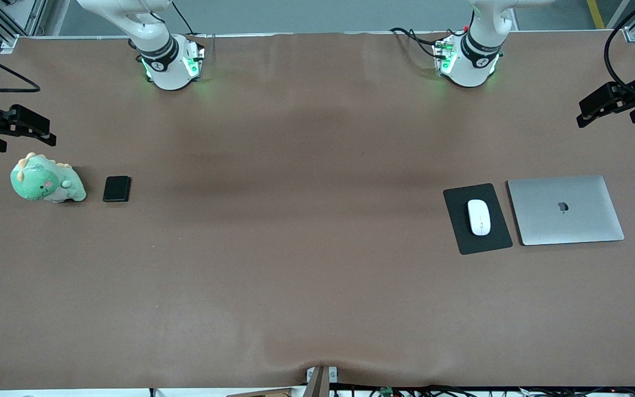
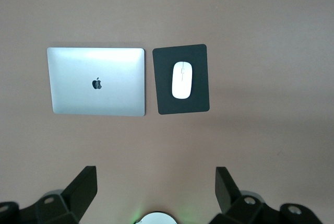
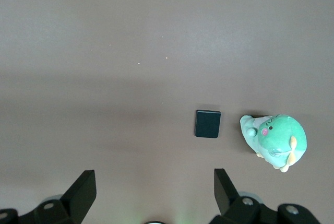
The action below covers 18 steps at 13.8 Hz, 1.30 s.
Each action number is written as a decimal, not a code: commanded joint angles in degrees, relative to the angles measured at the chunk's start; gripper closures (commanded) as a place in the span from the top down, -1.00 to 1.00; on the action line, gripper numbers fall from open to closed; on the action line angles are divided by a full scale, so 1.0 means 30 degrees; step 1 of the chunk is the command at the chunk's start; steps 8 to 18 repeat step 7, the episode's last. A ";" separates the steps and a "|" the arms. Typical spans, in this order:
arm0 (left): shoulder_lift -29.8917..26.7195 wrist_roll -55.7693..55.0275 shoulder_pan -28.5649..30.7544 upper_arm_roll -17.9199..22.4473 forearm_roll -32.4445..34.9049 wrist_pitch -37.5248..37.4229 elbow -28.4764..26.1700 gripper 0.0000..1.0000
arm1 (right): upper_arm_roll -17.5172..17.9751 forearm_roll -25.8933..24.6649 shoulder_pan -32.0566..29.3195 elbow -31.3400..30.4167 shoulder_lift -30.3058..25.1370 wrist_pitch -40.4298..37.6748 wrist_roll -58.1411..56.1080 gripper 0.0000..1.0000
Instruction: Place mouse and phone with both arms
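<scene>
- Mouse: lying on a black mat beside the silver laptop, toward the left arm's end of the worktop.
- Phone: flat beside a green plush toy, toward the right arm's end.
- Left tool: raised over the worktop's edge, fingers spread, empty.
- Right tool: likewise raised, spread, empty.

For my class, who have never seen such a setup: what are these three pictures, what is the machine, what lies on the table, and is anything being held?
Two white robot arms stand at a brown table. One picture looks down from across the table; the other two come from cameras on each arm's wrist. The left pincer hangs open over the table's edge at its own end, above a silver laptop and a white mouse that rests on a black mat. The right pincer hangs open at its end, above a black phone lying beside a green plush toy. Nothing is held.
</scene>
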 commanded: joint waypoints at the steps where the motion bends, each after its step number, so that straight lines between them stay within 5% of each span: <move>1: -0.0001 0.0472 -0.0033 0.0044 -0.0826 -0.0297 0.0330 1.00 | 0.0001 0.0018 -0.0033 -0.0243 -0.0578 -0.0082 0.0171 1.00; 18: -0.0001 0.0355 -0.0063 0.0044 -0.0827 -0.0297 0.0330 1.00 | 0.0352 -0.0245 -0.0033 -0.0797 -0.1513 0.0005 -0.0004 1.00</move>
